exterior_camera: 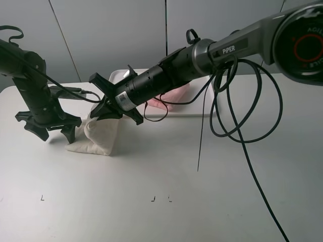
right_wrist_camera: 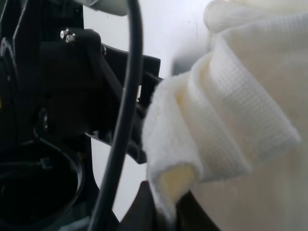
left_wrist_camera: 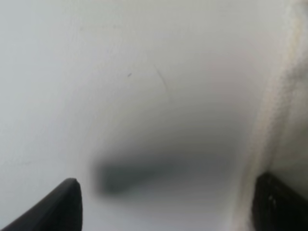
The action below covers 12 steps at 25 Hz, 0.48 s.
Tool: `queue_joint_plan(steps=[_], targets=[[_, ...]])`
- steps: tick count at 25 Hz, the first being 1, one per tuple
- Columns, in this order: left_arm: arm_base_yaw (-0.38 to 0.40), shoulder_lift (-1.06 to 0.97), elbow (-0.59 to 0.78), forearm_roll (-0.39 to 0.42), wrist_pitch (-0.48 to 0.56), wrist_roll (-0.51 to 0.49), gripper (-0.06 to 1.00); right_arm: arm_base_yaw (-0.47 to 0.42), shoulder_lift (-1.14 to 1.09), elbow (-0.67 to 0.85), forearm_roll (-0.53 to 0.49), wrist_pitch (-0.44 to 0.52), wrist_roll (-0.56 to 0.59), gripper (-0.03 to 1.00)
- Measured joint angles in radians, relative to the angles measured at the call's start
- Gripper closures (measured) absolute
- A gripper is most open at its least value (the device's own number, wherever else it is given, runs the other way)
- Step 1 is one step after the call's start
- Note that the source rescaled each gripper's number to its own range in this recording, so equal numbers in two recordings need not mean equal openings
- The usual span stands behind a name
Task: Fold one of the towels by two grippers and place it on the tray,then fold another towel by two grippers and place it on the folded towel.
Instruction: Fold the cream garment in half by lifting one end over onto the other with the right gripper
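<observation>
Right gripper [exterior_camera: 103,112] clamped on bunched corner of cream towel [exterior_camera: 98,135], lifting it. Left gripper [exterior_camera: 54,132] wide open on table [exterior_camera: 161,201], towel edge beside one finger.

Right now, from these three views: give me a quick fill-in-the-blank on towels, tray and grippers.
1. The pink towel lies on the ____.
2. The right gripper is shut on the ____ towel.
3. The left gripper stands ____, beside that towel, holding nothing.
4. The cream towel rests on the ____, not the tray.

Missing words: tray; cream; open; table
</observation>
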Motion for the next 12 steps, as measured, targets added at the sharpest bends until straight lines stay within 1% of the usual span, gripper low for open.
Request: queue_joint_plan(steps=[7,12], targets=[[0.0,0.0,0.0,-0.008,0.0,0.0,0.02,0.013,0.046,0.0,0.146,-0.005,-0.076,0.97],[0.002,0.002,-0.004,-0.025,0.008,0.026,0.02,0.042,0.081,0.0,0.241,-0.029,-0.136,0.97]])
